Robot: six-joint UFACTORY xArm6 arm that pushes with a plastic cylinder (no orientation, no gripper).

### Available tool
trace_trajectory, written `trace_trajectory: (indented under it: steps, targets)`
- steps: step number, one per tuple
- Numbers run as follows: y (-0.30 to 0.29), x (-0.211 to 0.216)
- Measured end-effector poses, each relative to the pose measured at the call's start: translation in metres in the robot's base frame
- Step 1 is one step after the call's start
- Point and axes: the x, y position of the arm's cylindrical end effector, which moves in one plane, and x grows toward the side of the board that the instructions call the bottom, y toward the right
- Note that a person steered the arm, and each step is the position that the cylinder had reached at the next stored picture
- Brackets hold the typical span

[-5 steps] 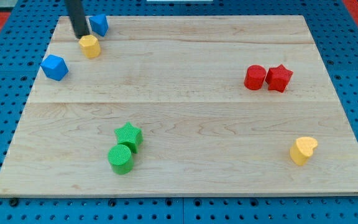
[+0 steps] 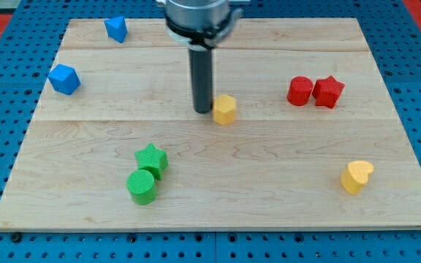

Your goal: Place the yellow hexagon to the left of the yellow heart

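Observation:
The yellow hexagon [image 2: 225,109] sits near the middle of the wooden board [image 2: 218,183]. My tip [image 2: 202,110] rests on the board right against the hexagon's left side. The yellow heart [image 2: 357,176] lies near the board's bottom right corner, far to the right of and below the hexagon.
A red cylinder [image 2: 300,90] and a red star [image 2: 328,91] sit side by side at the right. A green star [image 2: 151,159] and a green cylinder [image 2: 142,186] sit at the bottom left. Two blue blocks lie at the top left, one at the left edge [image 2: 63,79] and one at the top edge [image 2: 115,29].
My tip has swept from the top left to the board's middle, pushing the yellow hexagon right and down with it. The other blocks have not moved.

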Motion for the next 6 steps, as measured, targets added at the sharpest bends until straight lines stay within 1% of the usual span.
trace_trajectory:
  steps: [1, 2, 3, 4, 6]
  targets:
    - [0.031, 0.008]
    - [0.032, -0.009]
    - [0.057, -0.011]
    - [0.084, 0.014]
    - [0.109, 0.013]
